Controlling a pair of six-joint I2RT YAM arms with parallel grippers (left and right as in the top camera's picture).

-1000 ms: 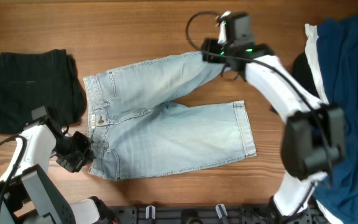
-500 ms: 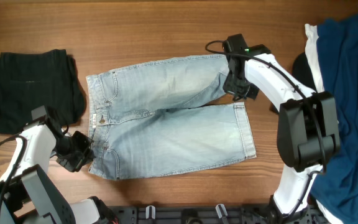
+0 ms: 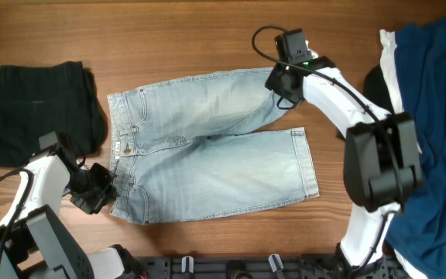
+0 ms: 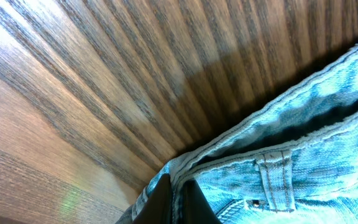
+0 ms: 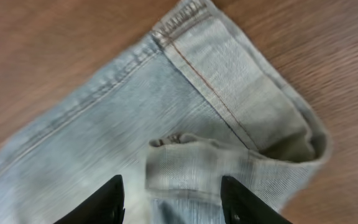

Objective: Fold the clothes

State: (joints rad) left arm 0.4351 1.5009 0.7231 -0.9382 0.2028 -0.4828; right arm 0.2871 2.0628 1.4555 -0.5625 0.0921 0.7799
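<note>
Pale-blue denim shorts (image 3: 207, 147) lie spread on the wooden table, waistband to the left, legs to the right. My left gripper (image 3: 103, 194) is shut on the waistband's near corner; the left wrist view shows its fingers (image 4: 178, 202) pinching the denim edge beside a belt loop (image 4: 275, 180). My right gripper (image 3: 283, 81) is open and hovers just above the far leg's hem, whose cuff (image 5: 253, 155) is crumpled and partly folded over between the spread fingers (image 5: 174, 202). A black garment (image 3: 41, 112) lies folded at the left. A dark-blue garment (image 3: 432, 132) lies heaped at the right.
A white cloth edge (image 3: 393, 70) and a black piece (image 3: 374, 85) show beside the dark-blue heap at the right. A black rail (image 3: 231, 267) runs along the table's near edge. Bare wood (image 3: 130, 31) lies beyond the shorts.
The right gripper carried the far leg's hem down toward the near leg, let it go, and has risen back a little. The far leg now lies more level. The left arm has not moved.
</note>
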